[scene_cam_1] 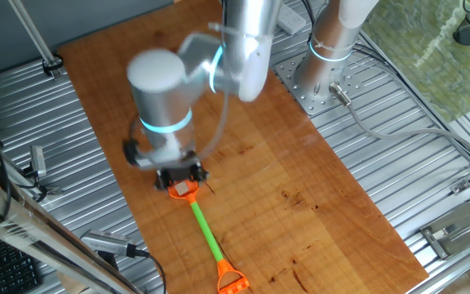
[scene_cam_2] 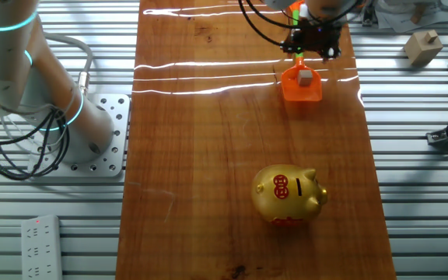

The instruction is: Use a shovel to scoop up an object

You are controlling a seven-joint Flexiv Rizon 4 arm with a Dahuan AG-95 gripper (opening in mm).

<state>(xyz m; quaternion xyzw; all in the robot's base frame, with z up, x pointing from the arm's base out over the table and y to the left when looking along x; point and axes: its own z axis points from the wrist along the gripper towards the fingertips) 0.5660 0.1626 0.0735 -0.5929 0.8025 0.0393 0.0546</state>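
Fingers of the gripper [scene_cam_1: 181,177] cannot be made out singly in either view: in one fixed view the black jaw assembly sits right above the orange blade, and in the other fixed view it shows as a dark cluster [scene_cam_2: 311,36] at the far edge, so I cannot tell whether they are pressed onto the shovel or merely standing over it. Their position is at the blade end of the green shaft, where a grasp, if there were one, would give firm control of the scoop rather than a long wobbling lever. From there the shaft runs toward the near edge of the wooden table [scene_cam_1: 317,188], ending in the orange loop end [scene_cam_1: 232,282]. In the other fixed view the object [scene_cam_2: 305,77], a small pale block, sits inside the orange scoop [scene_cam_2: 302,85], resting against its back wall, so the loading itself looks done. Keeping the blade level would matter if the shovel were lifted, since a tilt forward would let the block slide out. A gold piggy bank [scene_cam_2: 288,196] stands well apart, nearer that camera, and a tan wooden block [scene_cam_2: 422,47] lies off the board on the metal surface.
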